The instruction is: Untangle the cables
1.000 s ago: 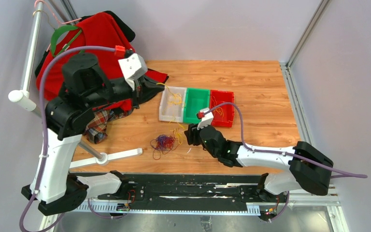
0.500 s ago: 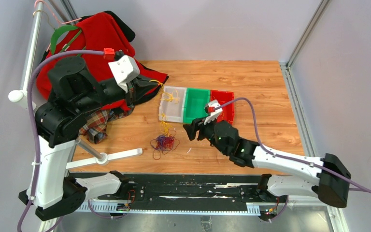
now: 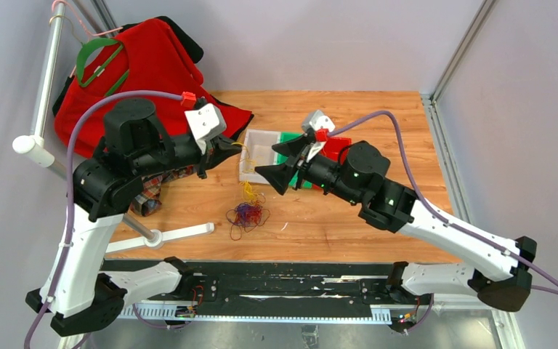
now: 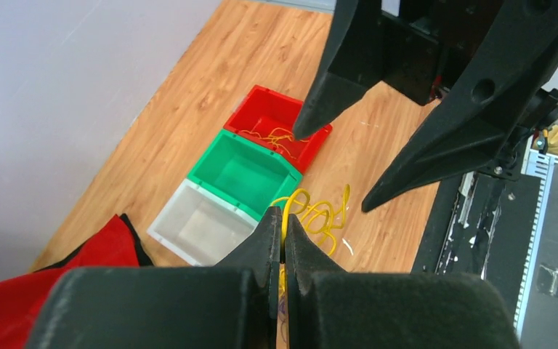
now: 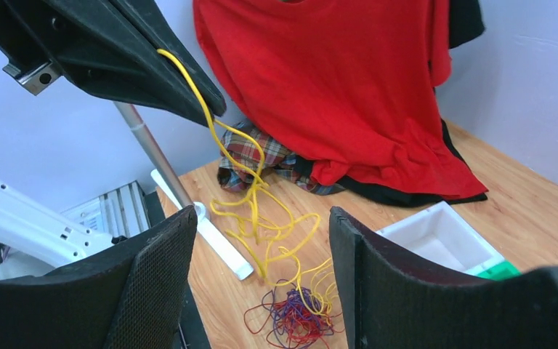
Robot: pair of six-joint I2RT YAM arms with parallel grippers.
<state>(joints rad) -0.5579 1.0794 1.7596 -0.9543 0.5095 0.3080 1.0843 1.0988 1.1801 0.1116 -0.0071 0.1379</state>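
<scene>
Top view. Left claw (image 3: 231, 146) is hanging over the left half of the bench (image 3: 385, 116), clenched on a yellow wire (image 3: 248, 190). The wire is trailing down from the tips to the wire tangle (image 3: 246, 215), a purple, red and yellow clump lying near the front edge, left of centre. Right claw (image 3: 279, 161) is hovering over mid-bench with its fingers spread wide, grasping nothing, and is covering most of the green bin (image 3: 286, 137). White bin (image 3: 256, 155) is sitting just left of it, red bin (image 3: 339, 145) just right. A red cloth (image 3: 145, 62) is draping over the far left corner.

Left wrist. Left claw (image 4: 283, 218) is nipping the yellow wire (image 4: 314, 219), jaws pressed together. The red bin (image 4: 259, 109), green bin (image 4: 241, 172) and white bin (image 4: 195, 225) are lining up in a row; loose yellow strands are lying in the red one. Both spread fingers (image 4: 334, 73) of the right claw are showing here.

Right wrist. Right claw (image 5: 261, 218) is gaping, nothing between the jaws. The yellow wire (image 5: 251, 190) is looping down from the left claw (image 5: 214, 109) to the wire tangle (image 5: 295, 321). The red cloth (image 5: 334, 87) is hanging over a plaid cloth (image 5: 263, 156).
</scene>
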